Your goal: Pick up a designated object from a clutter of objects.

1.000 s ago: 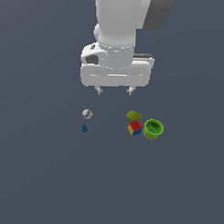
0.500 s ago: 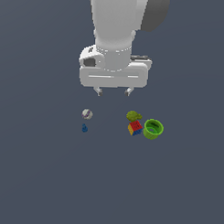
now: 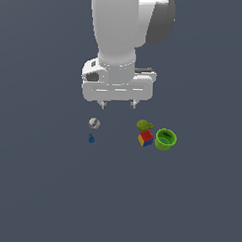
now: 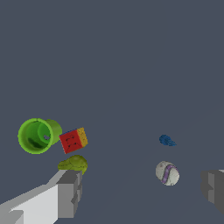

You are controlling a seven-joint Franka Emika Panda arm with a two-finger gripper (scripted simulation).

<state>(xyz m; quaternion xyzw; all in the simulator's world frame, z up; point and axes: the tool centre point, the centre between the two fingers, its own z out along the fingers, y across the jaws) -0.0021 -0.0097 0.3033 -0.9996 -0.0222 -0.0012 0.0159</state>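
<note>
The designated object, a tiny dark blue piece, lies on the floor just in front of a grey-white ball. Further toward the exterior view's right sit the rest of the clutter: an olive-green lumpy thing, a red-yellow-blue cube and a bright green cup. My gripper hangs open above the floor, behind the objects, between the ball and the lump. Nothing is between its fingers.
The objects rest on a plain dark grey floor. The white arm rises behind the clutter in the exterior view.
The arm and gripper have shifted slightly toward the exterior view's left and a touch lower. The objects have not moved.
</note>
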